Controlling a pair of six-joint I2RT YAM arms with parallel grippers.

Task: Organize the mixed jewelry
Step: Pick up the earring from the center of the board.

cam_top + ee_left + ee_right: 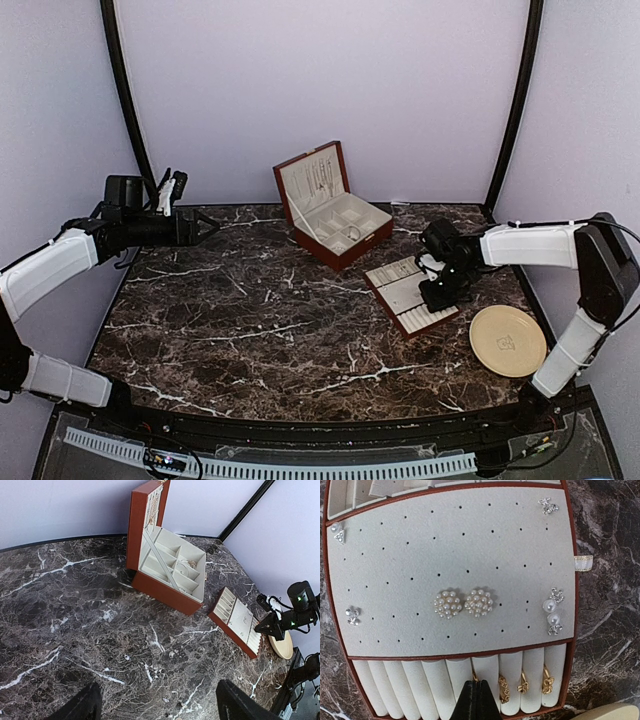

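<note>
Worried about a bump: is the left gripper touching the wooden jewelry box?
Apart. The top view shows bare marble between the left gripper and the box.

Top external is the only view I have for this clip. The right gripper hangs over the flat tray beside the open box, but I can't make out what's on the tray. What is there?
Observer: The right wrist view shows the tray's perforated pad holding a pair of pearl cluster studs in its middle, with smaller earrings near its edges.
Operator: Anything in the ring rolls?
Observer: Four gold rings sit in the slots toward one end. The right gripper is shut, its tips right beside them.
Operator: And the left gripper?
Observer: The left wrist view shows the left gripper wide open above the marble tabletop, holding nothing.
</note>
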